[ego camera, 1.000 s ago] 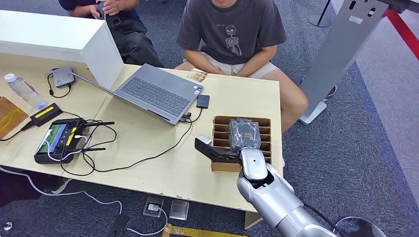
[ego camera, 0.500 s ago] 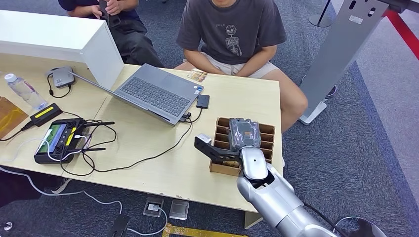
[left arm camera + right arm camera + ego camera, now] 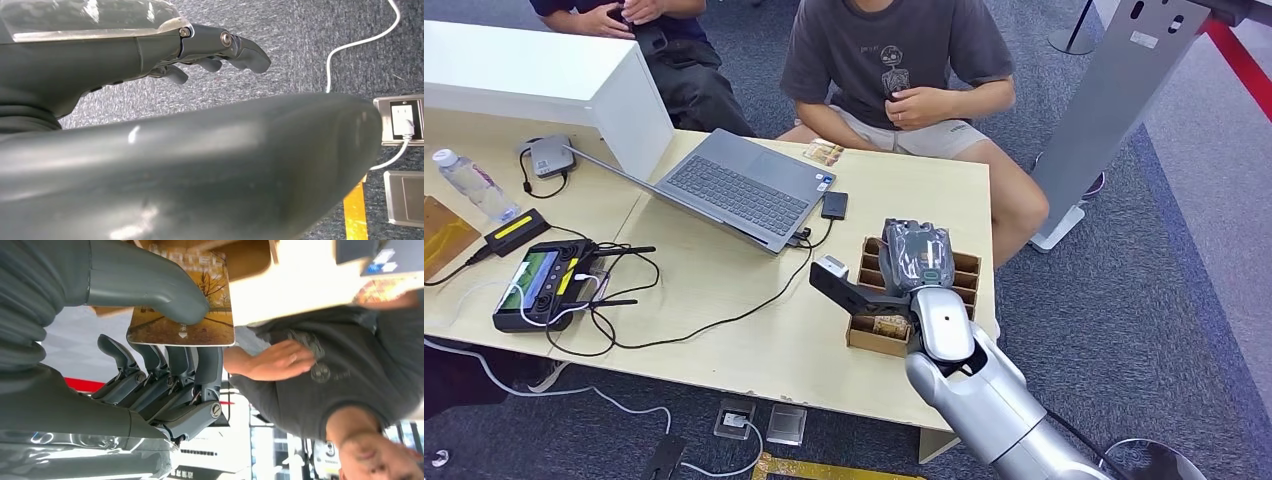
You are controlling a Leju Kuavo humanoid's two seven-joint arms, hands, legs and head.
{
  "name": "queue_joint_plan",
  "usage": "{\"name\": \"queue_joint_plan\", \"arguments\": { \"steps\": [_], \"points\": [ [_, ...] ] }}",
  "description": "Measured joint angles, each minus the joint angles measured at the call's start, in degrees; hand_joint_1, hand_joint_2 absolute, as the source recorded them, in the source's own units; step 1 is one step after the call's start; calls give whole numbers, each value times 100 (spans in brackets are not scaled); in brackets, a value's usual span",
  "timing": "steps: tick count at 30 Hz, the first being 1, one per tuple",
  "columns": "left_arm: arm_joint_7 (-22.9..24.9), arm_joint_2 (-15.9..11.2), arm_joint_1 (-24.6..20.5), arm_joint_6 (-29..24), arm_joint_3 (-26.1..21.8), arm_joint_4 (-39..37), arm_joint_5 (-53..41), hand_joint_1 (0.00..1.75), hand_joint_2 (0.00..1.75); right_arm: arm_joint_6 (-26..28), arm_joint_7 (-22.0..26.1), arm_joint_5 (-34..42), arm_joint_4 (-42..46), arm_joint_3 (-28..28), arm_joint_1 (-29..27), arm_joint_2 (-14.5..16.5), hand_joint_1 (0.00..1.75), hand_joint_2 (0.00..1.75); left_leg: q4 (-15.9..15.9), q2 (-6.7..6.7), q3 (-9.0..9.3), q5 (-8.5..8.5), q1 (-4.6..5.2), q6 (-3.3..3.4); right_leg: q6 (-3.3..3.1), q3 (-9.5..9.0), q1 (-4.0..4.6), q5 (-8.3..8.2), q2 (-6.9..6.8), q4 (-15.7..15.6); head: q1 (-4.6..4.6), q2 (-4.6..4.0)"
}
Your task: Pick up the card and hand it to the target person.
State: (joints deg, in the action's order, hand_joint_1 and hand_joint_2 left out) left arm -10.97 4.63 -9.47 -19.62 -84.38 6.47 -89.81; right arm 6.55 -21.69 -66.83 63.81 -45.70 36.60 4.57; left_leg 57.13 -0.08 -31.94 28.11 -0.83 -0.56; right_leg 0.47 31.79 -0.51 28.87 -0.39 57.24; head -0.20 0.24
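- Over the slotted cardboard box [image 3: 959, 272] at the near right corner of the table [image 3: 754, 340], the right hand [image 3: 914, 262] covers much of the box's middle, so most of the slots are hidden in the head view.
- From the right wrist view, the card [image 3: 192, 315] is pinched between the thick grey thumb [image 3: 150, 282] on its printed face and the darker fingers [image 3: 172, 365] behind it; the right hand [image 3: 165, 340] holds it just above the box.
- Printed on the card is an autumn scene of yellow trees and a path, with a small arrow mark near one edge; pale lettering along the far edge is partly covered by the thumb and too faint to read.
- Behind the table sits a person in a grey T-shirt [image 3: 889, 50], one hand [image 3: 914, 105] raised to the chest; the head is cut off in the head view.
- A second person [image 3: 649, 30] at the top left is mostly out of frame.
- Down by the carpet, the left hand [image 3: 200, 55] has its fingers loosely curled and apart, holding nothing; the thumb blocks most of that view.
- Also on the table: an open laptop [image 3: 739, 190] and a handheld controller [image 3: 544, 285] with tangled cables.
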Motion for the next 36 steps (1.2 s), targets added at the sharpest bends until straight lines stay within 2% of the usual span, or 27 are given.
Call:
{"name": "queue_joint_plan", "arguments": {
  "steps": [9,14,18,23,31,32,35,36],
  "points": [
    [-5,0,3,-35,-1,0,41,0,0,101,23,12,1027,146,-2,-178,162,175,0,0,-1,0,0,0,0,1,0,0,0,0,-1,0],
    [-31,0,2,-40,-1,0,26,0,0,343,93,23,1478,266,-1,-283,147,175,0,0,-1,0,0,0,0,0,0,0,0,0,2,0],
    [-67,0,2,-28,-1,0,-10,0,0,521,183,16,1666,342,30,-344,143,175,0,0,-1,0,0,0,0,0,0,0,0,0,1,0],
    [-105,0,0,-12,-1,0,-13,0,0,797,328,-49,1585,403,224,-385,142,175,0,-1,-3,0,0,0,0,-1,0,0,0,0,-1,0],
    [-107,0,-8,-7,4,0,-13,0,0,1156,544,-246,727,378,606,-340,133,175,0,-2,-7,0,0,0,0,-1,0,0,-3,1,0,0],
    [-107,0,-9,-5,5,0,-13,0,0,1184,556,-260,589,373,640,-323,127,175,0,-3,-7,0,0,0,0,-1,0,0,-4,0,0,0],
    [-107,0,-10,3,8,0,-13,0,0,1219,578,-290,214,366,709,-277,29,175,0,-3,-7,0,0,0,0,-1,0,0,-5,0,0,0],
    [-107,0,-10,8,9,0,-13,0,0,1215,580,-300,106,363,728,-264,1,175,0,-3,-7,0,0,0,0,-1,0,0,-5,1,0,0]
  ]
}}
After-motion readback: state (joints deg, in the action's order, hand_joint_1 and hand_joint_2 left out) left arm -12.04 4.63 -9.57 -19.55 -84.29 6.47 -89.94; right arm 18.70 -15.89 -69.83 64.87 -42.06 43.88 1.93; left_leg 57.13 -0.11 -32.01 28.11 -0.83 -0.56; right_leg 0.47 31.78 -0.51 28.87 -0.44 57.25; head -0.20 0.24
